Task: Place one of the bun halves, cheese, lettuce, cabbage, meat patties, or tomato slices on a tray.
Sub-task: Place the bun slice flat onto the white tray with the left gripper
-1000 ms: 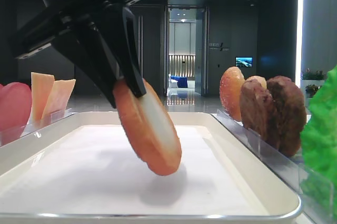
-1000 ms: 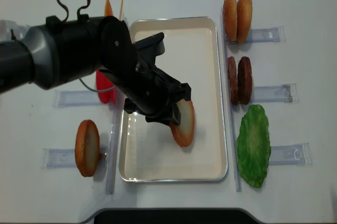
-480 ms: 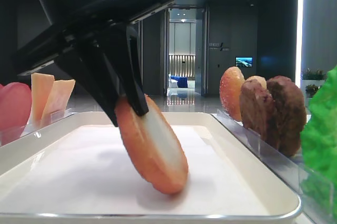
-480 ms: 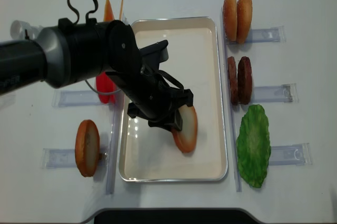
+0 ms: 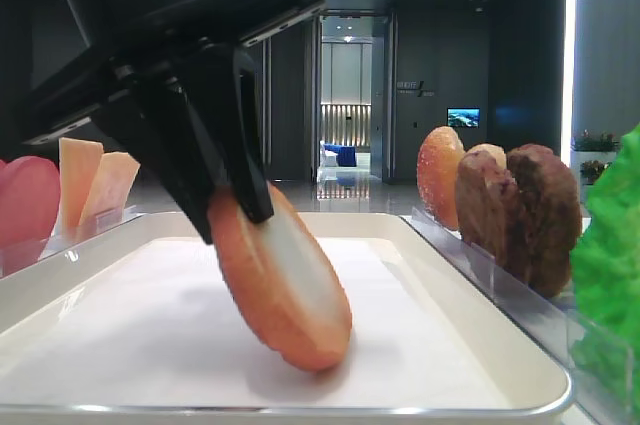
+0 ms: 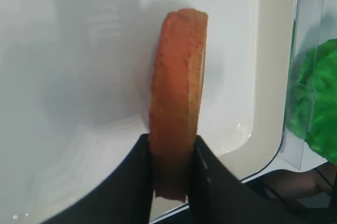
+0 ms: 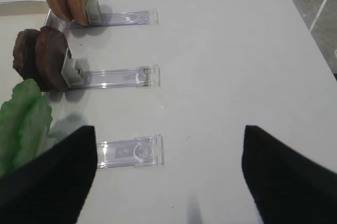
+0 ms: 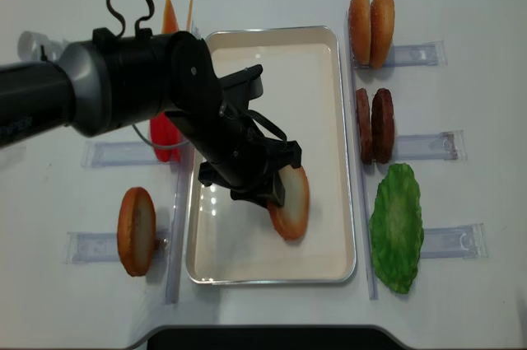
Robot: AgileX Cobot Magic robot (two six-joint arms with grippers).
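Observation:
My left gripper (image 8: 276,189) is shut on a bun half (image 8: 290,202), orange-brown with a pale cut face. The bun half (image 5: 285,290) leans tilted, its lower edge touching the white tray (image 8: 272,45) near the tray's right-hand near part. In the left wrist view the two black fingers press both flat sides of the bun half (image 6: 176,103) over the tray (image 6: 63,76). My right gripper (image 7: 168,182) hangs open above bare table, right of the lettuce (image 7: 23,124), with nothing between its fingers.
Another bun half (image 8: 136,231) stands in a clear holder left of the tray. Tomato slices (image 8: 165,136) and cheese (image 8: 169,12) stand further back on the left. Right of the tray stand two bun halves (image 8: 370,16), meat patties (image 8: 375,123) and lettuce (image 8: 397,226).
The left gripper has lowered the bun half until its lower edge rests on the tray, and shifted slightly toward the near end. The grip has stayed closed.

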